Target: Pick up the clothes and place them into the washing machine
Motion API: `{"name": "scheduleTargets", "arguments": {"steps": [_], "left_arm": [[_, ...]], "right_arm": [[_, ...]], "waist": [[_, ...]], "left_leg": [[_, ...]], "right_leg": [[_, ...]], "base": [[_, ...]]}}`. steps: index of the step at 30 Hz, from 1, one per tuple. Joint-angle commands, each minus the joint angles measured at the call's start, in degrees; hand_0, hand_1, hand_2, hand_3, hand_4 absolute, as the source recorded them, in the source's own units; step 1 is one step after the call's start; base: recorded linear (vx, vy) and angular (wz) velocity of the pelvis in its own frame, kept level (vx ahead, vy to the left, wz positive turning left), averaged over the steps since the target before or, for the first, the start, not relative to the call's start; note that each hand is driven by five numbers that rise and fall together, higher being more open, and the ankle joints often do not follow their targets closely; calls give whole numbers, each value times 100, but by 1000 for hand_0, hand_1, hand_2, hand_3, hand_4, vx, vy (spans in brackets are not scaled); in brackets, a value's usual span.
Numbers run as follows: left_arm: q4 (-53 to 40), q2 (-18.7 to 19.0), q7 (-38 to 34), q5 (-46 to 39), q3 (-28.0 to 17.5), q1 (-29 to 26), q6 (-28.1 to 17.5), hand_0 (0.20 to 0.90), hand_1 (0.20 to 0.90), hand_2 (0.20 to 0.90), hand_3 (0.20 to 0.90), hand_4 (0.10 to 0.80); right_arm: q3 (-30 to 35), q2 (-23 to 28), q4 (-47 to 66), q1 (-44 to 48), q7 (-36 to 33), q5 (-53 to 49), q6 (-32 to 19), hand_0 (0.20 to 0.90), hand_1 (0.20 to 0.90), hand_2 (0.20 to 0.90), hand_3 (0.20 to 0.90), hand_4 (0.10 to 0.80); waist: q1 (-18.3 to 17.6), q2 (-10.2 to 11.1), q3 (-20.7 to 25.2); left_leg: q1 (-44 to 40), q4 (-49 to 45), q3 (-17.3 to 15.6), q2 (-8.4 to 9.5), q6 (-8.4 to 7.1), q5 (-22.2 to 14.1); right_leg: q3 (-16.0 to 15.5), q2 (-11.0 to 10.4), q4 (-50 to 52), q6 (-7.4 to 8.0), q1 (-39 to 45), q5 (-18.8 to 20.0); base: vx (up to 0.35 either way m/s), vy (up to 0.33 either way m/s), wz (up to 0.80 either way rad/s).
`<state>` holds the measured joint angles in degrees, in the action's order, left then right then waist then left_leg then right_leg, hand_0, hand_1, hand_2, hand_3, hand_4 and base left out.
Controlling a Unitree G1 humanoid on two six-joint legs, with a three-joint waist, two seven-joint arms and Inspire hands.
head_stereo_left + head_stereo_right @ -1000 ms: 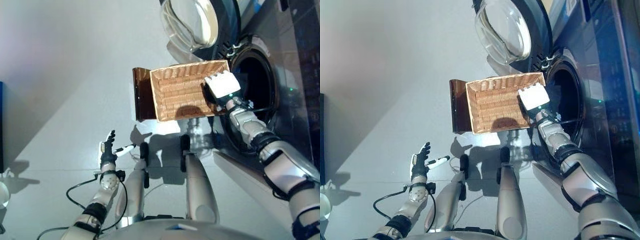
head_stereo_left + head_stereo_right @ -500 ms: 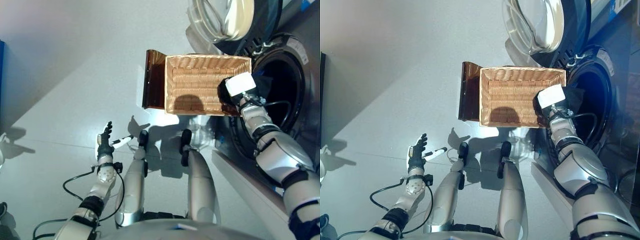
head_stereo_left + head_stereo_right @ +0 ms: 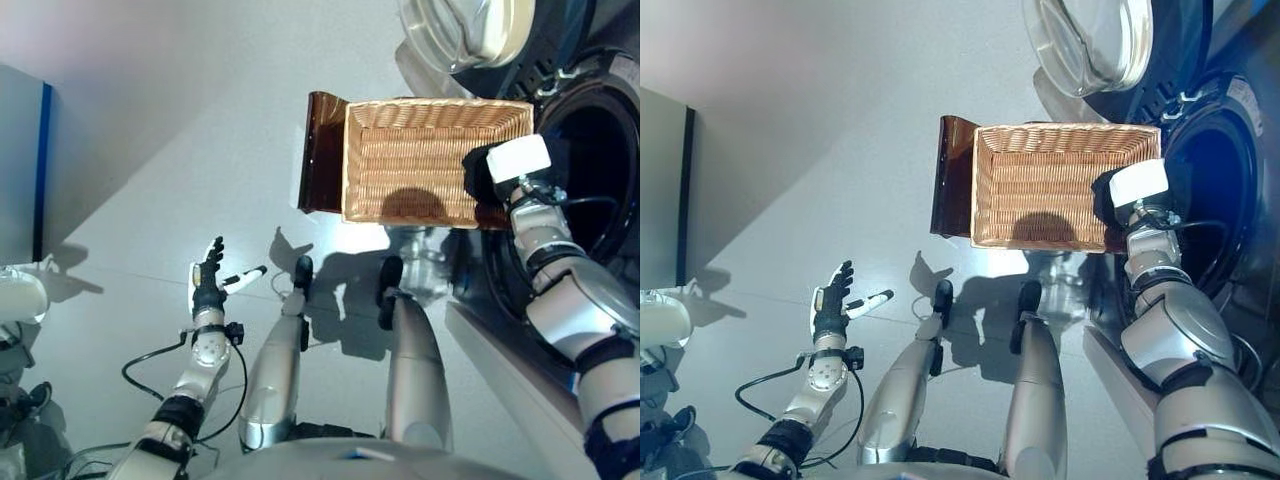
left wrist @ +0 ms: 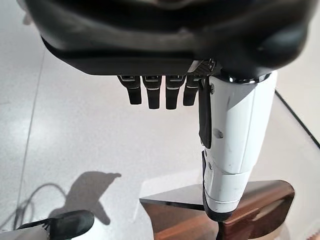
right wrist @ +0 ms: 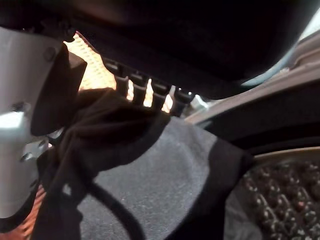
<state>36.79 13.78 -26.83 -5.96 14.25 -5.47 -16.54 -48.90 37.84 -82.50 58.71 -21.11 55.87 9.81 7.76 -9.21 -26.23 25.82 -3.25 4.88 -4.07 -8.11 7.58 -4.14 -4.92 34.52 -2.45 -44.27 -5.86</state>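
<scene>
A shallow wicker basket (image 3: 400, 150) rests on a low dark brown box (image 3: 318, 150) beside the washing machine, whose round dark drum opening (image 3: 600, 150) is at the right. My right hand (image 3: 516, 160) is at the basket's end nearest the drum and is open at a dark garment (image 3: 480, 175). In the right wrist view the dark cloth (image 5: 150, 170) hangs between thumb and fingers, with the drum's metal wall (image 5: 280, 195) just past it. My left hand (image 3: 208, 285) is open and empty, low at the left above the floor; it also shows in the left wrist view (image 4: 160, 92).
The machine's glass door (image 3: 465, 25) stands open above the basket. A grey cabinet with a blue edge (image 3: 25, 170) stands at the far left, with a white object (image 3: 15, 295) below it. Grey floor lies between the cabinet and the box.
The camera has moved, so the whole picture has shifted right and slightly up. My right hand stays at the basket's drum end open, with the dark garment not yet grasped. My left hand has hardly moved.
</scene>
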Motion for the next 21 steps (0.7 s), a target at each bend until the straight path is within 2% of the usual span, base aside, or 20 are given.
{"name": "scheduleTargets", "arguments": {"steps": [1,7,21], "left_arm": [[-365,365,-86,-37,-116,-40,-239,900,900,900,900,800],[-460,328,-37,-105,-108,27,-251,900,900,900,900,800],[-556,229,-150,-226,-227,-21,-315,900,900,900,900,800]], "right_arm": [[-248,644,-224,693,-27,75,426,900,900,900,900,800],[-400,1038,-286,870,19,173,432,900,900,900,900,800],[-681,1437,-220,1146,-43,432,654,900,900,900,900,800]], "waist": [[21,108,-38],[69,-102,-80],[-41,-166,-146]], "left_leg": [[207,-656,-83,282,-11,-410],[452,-713,-75,318,-48,-331],[625,-630,-52,377,-61,-254]], "right_leg": [[129,31,-1807,557,894,491],[141,-43,-1527,545,533,413],[198,-73,-1217,526,128,316]], "base": [[-16,-2,4],[-6,-3,5],[3,2,4]]}}
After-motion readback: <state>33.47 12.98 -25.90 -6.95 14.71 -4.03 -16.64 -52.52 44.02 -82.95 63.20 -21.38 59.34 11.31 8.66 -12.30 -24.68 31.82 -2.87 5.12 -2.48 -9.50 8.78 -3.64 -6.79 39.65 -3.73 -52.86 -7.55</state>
